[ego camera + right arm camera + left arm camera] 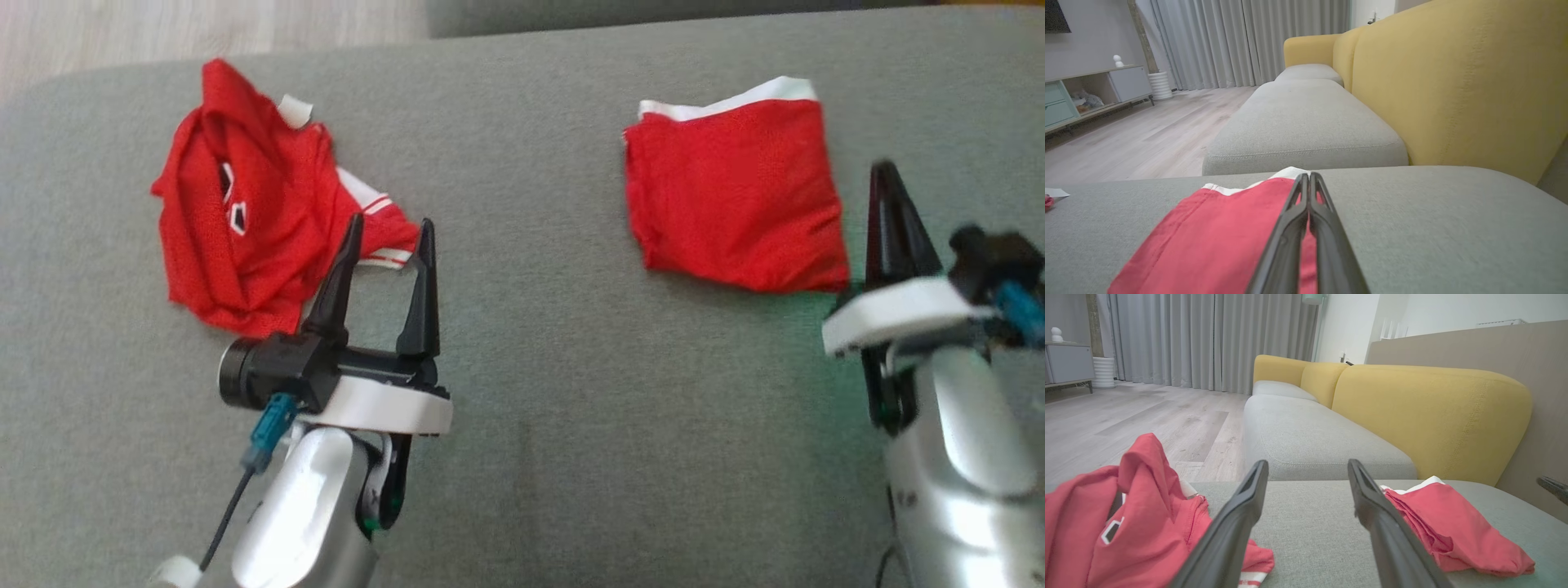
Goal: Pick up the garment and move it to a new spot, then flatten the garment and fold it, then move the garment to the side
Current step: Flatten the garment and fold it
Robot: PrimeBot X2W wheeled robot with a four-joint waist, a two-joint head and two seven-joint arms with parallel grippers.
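Observation:
A crumpled red garment [245, 204] with white trim lies bunched at the left of the grey cushion [522, 343]; it also sits at the lower left of the left wrist view [1139, 522]. My left gripper [390, 224] stands open just right of it, its left finger over the cloth's edge and nothing between the fingers [1307, 463]. A second red garment [735, 196], folded into a flat square with a white band, lies at the right [1453, 531] [1216, 241]. My right gripper [883, 167] is shut beside its right edge, the tips [1309, 175] above the cloth with nothing in them.
Beyond the grey cushion runs a second grey seat [1310, 437] with a yellow backrest [1433, 412]. Wooden floor [1126, 420] lies past the cushion's left edge, with grey curtains [1208, 339] and a low cabinet [1094, 94] at the far wall.

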